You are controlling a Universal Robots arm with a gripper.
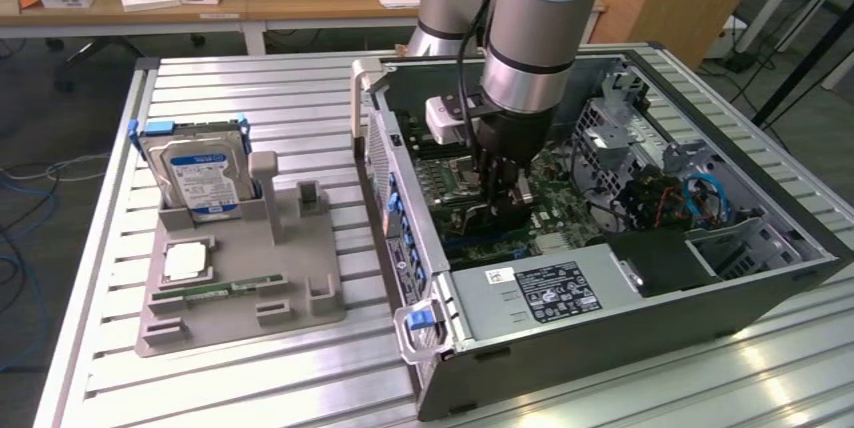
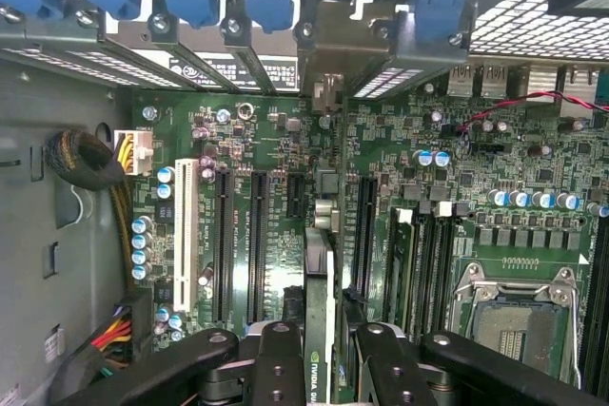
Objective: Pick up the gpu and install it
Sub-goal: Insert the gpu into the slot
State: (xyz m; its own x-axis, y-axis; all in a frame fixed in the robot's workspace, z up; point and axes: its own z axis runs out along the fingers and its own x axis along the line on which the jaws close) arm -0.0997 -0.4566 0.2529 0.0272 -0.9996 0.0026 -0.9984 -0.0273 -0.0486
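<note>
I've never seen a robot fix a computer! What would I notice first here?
First, the big robot arm reaching down into the open computer case on the table. Its gripper pinches the gpu edge-on over the green motherboard. At the exterior view's left, a blue-labelled hard drive stands in a grey holder.

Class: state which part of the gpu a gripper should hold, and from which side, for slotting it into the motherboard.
Its upper long edge, from above, clamping the two flat faces: the gpu stands on edge over the motherboard slots, as the gripper holds it.
</note>
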